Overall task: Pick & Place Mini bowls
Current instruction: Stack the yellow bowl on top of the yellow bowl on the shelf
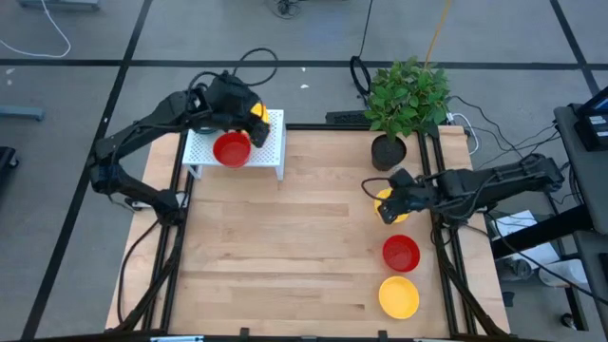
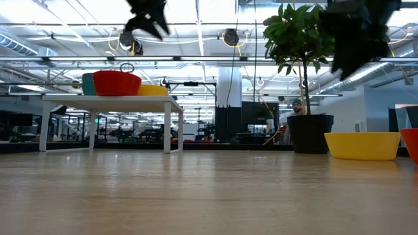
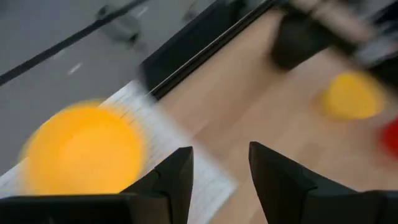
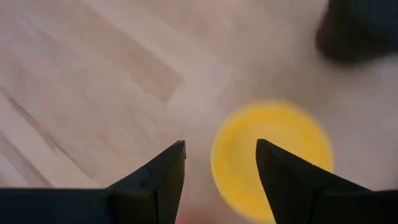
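Two pincers spread, empty: my left gripper point(image 1: 249, 116) over far-left rack point(image 1: 271, 150); right gripper point(image 1: 378, 199) above yellow bowl point(image 4: 270, 158).

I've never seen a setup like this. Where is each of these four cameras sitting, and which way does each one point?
High: overhead, facing down on the table; both arms show.
Low: at tabletop height, facing across to the white rack; arm parts hang at the top.
Left wrist: on the left arm above the rack; left gripper open.
Right wrist: facing down; right gripper open over a yellow bowl.
Shared: that bowl also shows from overhead.
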Controlling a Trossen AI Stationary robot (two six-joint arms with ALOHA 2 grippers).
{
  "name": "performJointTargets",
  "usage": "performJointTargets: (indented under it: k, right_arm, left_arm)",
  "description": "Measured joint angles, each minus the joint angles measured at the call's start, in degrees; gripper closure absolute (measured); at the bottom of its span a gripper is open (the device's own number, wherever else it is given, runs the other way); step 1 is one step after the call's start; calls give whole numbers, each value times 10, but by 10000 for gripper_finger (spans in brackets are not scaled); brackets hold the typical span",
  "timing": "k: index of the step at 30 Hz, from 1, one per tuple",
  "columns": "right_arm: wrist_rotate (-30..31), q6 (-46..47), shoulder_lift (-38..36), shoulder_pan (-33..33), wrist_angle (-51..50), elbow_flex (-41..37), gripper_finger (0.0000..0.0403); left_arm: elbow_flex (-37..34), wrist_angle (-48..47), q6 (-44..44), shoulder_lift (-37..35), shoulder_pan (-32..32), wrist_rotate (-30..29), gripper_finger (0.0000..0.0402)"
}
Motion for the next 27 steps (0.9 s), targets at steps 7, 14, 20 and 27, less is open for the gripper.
performJointTargets:
  k: [7,14,20,27]
  right_arm:
    - [-52,49,1,1,86,-92,216]
    - [-44,26,1,0,193,-178,216]
    - [-62,23,22,-1,201,-209,215]
    - [-65,-42,73,-2,257,-210,210]
  left_arm:
    - [0,196,8,0,-58,44,243]
    - [0,287,7,0,-94,44,243]
    - [0,288,-5,0,-109,44,243]
    - [0,287,-22,0,-111,44,243]
